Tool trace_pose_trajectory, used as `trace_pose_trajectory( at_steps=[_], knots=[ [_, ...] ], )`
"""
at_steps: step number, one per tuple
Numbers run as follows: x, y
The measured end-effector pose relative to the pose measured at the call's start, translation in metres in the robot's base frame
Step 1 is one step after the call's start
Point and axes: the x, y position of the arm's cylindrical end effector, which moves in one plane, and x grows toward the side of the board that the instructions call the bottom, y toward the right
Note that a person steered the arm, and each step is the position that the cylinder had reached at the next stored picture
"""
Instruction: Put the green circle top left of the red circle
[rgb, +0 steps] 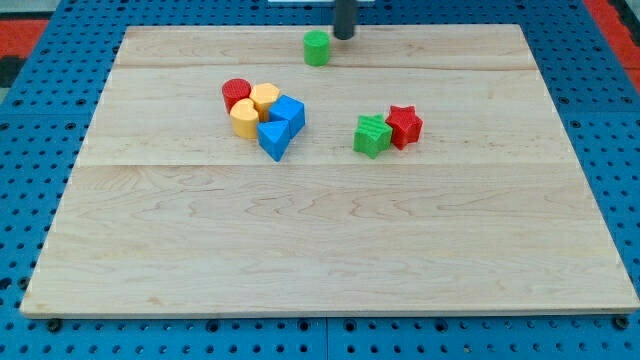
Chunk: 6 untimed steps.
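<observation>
The green circle stands near the view's top edge of the wooden board, a little left of centre. The red circle sits lower and to the left, at the left end of a cluster of blocks. The green circle is up and to the right of the red circle, well apart from it. My tip is just to the right of and slightly above the green circle, close to it; I cannot tell if it touches.
Touching the red circle are two yellow blocks; beyond them are a blue cube and a blue triangle. A green star and a red star sit together right of centre. The board's top edge is near my tip.
</observation>
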Motion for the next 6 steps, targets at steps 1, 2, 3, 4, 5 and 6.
trace_pose_trajectory(
  at_steps=[1,2,3,4,5,6],
  knots=[
    [0.057,-0.042],
    [0.047,-0.022],
    [0.073,0.010],
    [0.080,-0.043],
    [0.079,-0.113],
    [0.067,-0.112]
  ],
)
